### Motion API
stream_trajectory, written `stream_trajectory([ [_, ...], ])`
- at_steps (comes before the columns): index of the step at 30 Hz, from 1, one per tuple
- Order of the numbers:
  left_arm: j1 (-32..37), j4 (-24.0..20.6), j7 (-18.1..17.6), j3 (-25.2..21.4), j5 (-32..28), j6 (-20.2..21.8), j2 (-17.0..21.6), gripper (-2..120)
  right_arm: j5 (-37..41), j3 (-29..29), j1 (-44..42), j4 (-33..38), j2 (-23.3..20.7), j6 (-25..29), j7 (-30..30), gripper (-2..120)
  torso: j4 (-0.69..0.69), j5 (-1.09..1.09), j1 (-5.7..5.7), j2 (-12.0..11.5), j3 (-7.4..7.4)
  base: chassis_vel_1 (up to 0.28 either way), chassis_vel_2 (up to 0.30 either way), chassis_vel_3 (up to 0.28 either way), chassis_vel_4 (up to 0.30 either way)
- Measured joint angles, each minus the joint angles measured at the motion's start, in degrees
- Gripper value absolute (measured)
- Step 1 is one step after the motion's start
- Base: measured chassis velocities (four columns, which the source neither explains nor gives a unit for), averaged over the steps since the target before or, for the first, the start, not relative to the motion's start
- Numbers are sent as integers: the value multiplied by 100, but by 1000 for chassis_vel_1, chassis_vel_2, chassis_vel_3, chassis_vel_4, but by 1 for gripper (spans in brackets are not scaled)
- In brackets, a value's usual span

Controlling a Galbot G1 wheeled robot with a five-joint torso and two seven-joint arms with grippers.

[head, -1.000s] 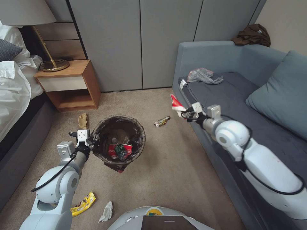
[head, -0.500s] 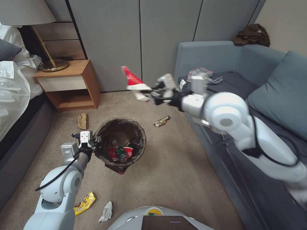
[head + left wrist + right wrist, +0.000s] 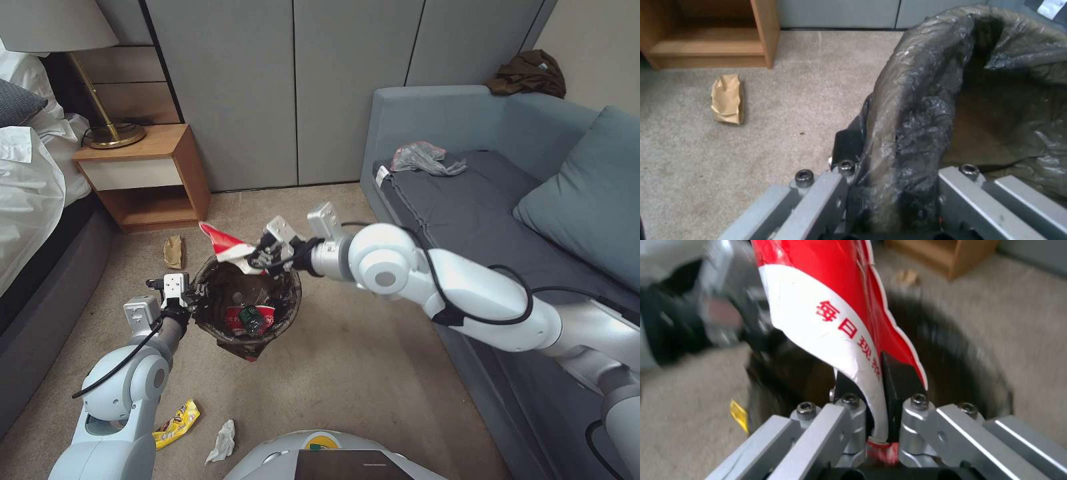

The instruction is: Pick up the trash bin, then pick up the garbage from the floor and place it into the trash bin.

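Hovering, seemingly, right hand [image 3: 257, 257] over trash bin [image 3: 288, 301]

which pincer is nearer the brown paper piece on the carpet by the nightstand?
Left. The left pincer is clamped on the trash bin rim, just beside the brown paper piece. The right pincer holds a red-white cup over the bin's far rim, farther off.

Legible text is on one item. The flattened red-and-white paper cup [image 3: 840, 326], centre of the right wrist view, clamped in the right hand [image 3: 880, 396], carries red Chinese characters running down its white band: "每日现" reads clearly; the next character is partly hidden at the fingers. In the head view, the yellow wrapper [image 3: 175, 423] on the floor, lower left of the frame, bears printing too small to read.
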Motion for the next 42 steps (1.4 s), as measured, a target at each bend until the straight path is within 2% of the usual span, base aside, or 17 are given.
stream_trajectory([
  [11,-24,36,4,1,-13,-14,-2,5,-350,-97,-740,-292,-38,0,-72,4,0,1,0,0,0,0,0,0,0],
  [13,-21,36,4,1,-13,-17,-5,5,-343,-90,-831,-389,5,0,-68,12,0,2,0,0,0,0,0,0,0],
  [14,-21,36,4,1,-13,-17,-5,5,-343,-90,-831,-389,5,0,-68,12,0,2,0,0,0,0,0,0,0],
  [17,-9,37,8,5,-12,-23,-9,5,-286,-59,-848,-576,89,66,-72,28,0,2,0,0,0,0,0,0,0],
  [18,-9,37,8,5,-12,-23,-9,5,-286,-59,-848,-576,89,66,-72,28,0,2,0,0,0,0,0,0,0],
  [20,-8,37,9,5,-12,-23,-7,5,-223,-39,-813,-690,155,147,-67,35,0,1,0,0,0,0,0,0,0],
  [21,-9,37,9,5,-12,-23,2,5,-184,-24,-777,-760,207,199,-63,43,0,1,0,1,0,0,0,0,0],
  [23,-10,37,10,5,-12,-23,7,5,-155,-16,-762,-786,232,227,-56,46,1,1,0,1,0,0,0,0,0],
  [30,-6,33,10,4,-33,-24,22,5,-58,76,-701,-906,393,420,65,75,1,1,0,1,0,0,0,0,0],
  [31,-6,33,10,4,-33,-24,22,5,-58,76,-701,-906,393,420,65,75,1,1,0,1,0,0,0,0,0],
  [33,4,22,9,0,-50,-25,33,5,-50,328,-705,-874,406,491,166,86,1,1,0,1,0,0,0,0,0],
  [34,4,22,9,0,-50,-25,33,5,-50,328,-705,-874,406,491,166,86,1,1,0,1,0,0,0,0,0],
  [37,10,-4,3,-7,-77,-32,49,5,-157,888,-670,-761,303,661,335,98,2,1,0,0,0,0,0,0,0],
  [38,10,-4,3,-7,-77,-32,49,5,-157,888,-670,-761,303,661,335,98,2,1,0,0,0,0,0,0,0],
  [40,9,-26,-3,-11,-102,-40,53,5,-406,1235,-676,-719,182,841,488,100,1,1,0,1,0,0,0,0,0],
  [41,8,-29,-7,-12,-113,-47,61,5,-796,1581,-795,-712,73,1039,547,100,1,1,0,1,0,0,0,0,0],
  [42,8,-29,-7,-12,-113,-47,61,5,-796,1581,-795,-712,73,1039,547,100,1,1,0,1,0,0,0,0,0],
])
